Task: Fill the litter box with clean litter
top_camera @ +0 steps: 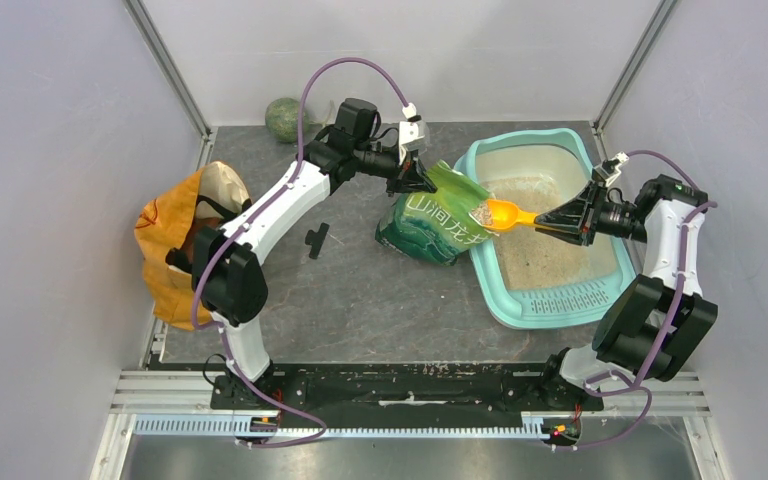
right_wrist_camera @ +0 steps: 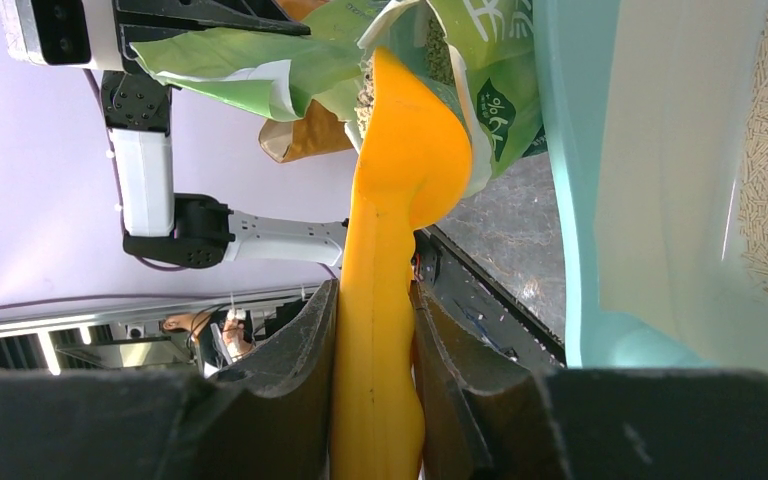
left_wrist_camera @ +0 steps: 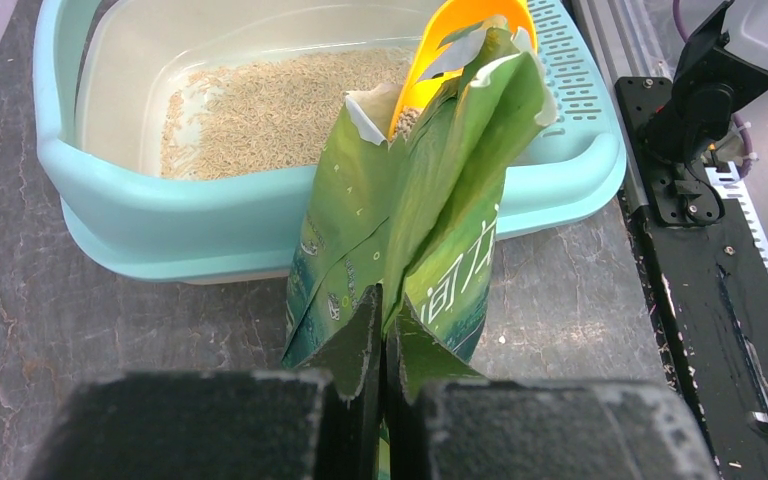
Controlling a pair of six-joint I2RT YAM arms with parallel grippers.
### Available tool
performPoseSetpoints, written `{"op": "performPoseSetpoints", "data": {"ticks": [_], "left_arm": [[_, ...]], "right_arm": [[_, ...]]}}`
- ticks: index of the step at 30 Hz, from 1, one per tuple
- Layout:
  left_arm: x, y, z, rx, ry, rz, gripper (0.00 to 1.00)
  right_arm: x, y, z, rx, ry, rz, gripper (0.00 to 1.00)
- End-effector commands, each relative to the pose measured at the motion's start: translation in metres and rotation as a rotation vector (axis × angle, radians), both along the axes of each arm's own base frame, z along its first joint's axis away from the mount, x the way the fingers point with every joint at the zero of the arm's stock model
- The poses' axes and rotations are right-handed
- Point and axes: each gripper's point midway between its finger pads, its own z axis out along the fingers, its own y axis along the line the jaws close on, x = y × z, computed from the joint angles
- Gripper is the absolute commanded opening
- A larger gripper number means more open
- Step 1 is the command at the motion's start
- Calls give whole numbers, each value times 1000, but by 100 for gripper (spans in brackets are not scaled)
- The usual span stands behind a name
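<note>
From above, we see the box (top_camera: 570,296) on the worktop (top_camera: 360,290), litter (top_camera: 545,258) covering part of its floor. The pouch (top_camera: 430,228) sits at the box's left rim, the scoop (top_camera: 505,214) reaching into its mouth. At the left wrist, we find the left jaws clenched on the pouch's edge. At the right wrist, the right jaws grasp the scoop's handle, its bowl inside the pouch, beside the box's wall.

Beside the litter box (top_camera: 487,280), near end, you have bare table (top_camera: 380,300); the green pouch (top_camera: 430,225) and orange scoop (top_camera: 510,214) crowd its left rim.
</note>
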Motion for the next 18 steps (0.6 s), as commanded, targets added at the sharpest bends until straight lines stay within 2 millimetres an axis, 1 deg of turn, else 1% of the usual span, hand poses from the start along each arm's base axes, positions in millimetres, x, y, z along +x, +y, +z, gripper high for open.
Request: {"op": "performPoseSetpoints", "data": {"ticks": [1, 6, 12, 18], "left_arm": [[-7, -13, 80, -180, -224, -94, 2], [-8, -13, 80, -180, -221, -96, 2], [-9, -13, 80, -179, -215, -95, 2], [-12, -11, 78, -179, -209, -90, 2]], "right_arm": [[-5, -1, -2, -27, 9, -3, 0], [-1, -4, -3, -53, 21, -15, 0], [8, -10, -2, -90, 28, -60, 0], [13, -12, 1, -136, 35, -81, 0]]}}
